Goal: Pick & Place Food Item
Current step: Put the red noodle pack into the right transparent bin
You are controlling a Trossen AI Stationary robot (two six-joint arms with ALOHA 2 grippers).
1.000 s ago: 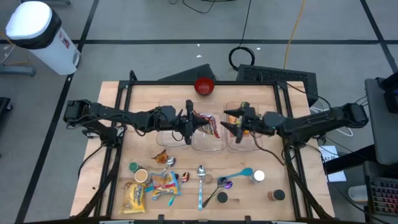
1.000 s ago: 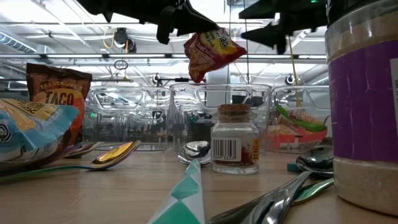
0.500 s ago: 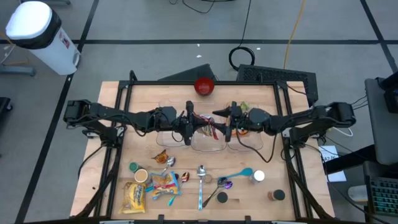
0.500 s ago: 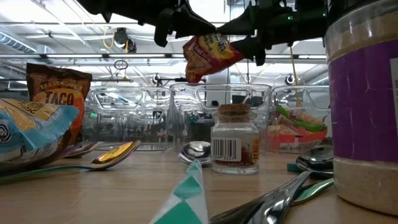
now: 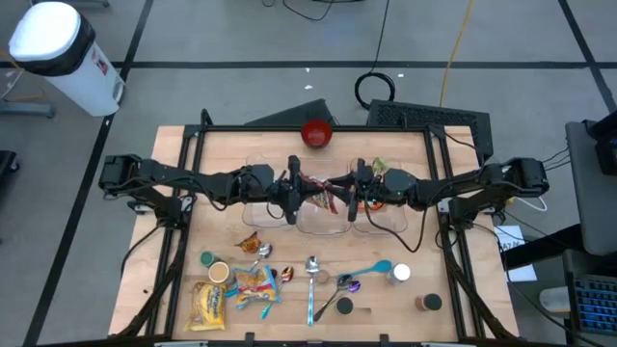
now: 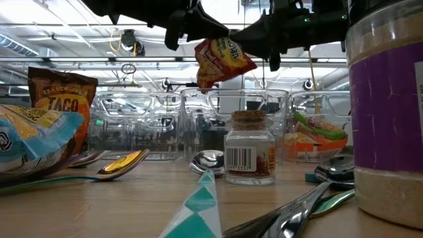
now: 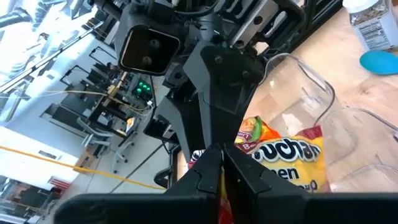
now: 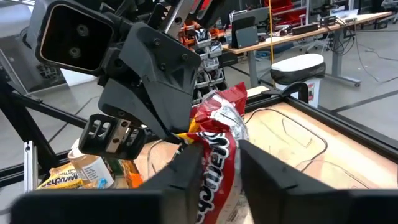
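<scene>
Snack bag point(image 6: 222, 58) pinched between both end effectors

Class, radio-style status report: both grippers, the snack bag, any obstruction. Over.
Left gripper shut on snack bag, held above the clear containers. Right gripper closing on the bag's other side. Nothing in the way.

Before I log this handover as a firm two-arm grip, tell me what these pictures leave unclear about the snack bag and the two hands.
- Snack bag: its top edge is hidden behind the left hand in the low view; its brand print is too small from above.
- Right hand: its fingers flank the bag, but the right wrist view does not show whether they press on it.
- Clear containers under the bag: glare and overlapping walls blur which one lies beneath it.
</scene>
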